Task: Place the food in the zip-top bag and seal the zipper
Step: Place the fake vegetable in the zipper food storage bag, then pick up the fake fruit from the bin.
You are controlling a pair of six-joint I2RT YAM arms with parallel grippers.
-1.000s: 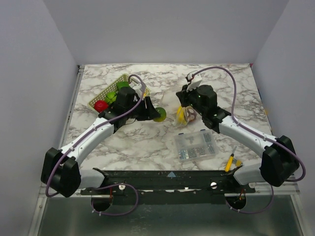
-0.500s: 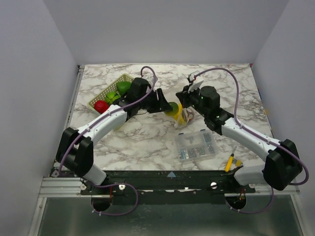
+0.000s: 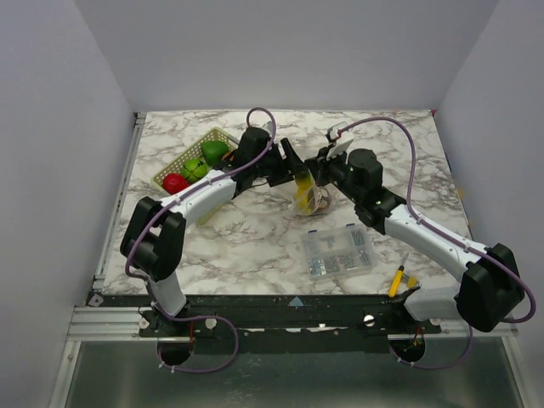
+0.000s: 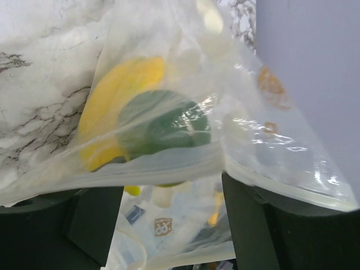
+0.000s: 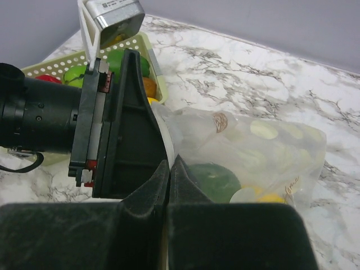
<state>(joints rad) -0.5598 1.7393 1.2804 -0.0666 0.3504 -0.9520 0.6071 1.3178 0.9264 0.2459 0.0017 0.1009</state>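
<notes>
The right gripper point(image 5: 170, 163) is clenched on the zip-top bag point(image 5: 264, 140) at its mouth. The left gripper point(image 4: 169, 188) is spread wide, released, with green food point(image 4: 163, 126) inside the bag.

Left end effector point(image 4: 171, 194) spread, right point(image 5: 169, 164) clamped

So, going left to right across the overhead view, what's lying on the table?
Pale lattice basket holding toy food → zip-top bag → yellow-handled tool. The clear compartment box overlaps the bag's span sideways, so I leave it out.
</notes>
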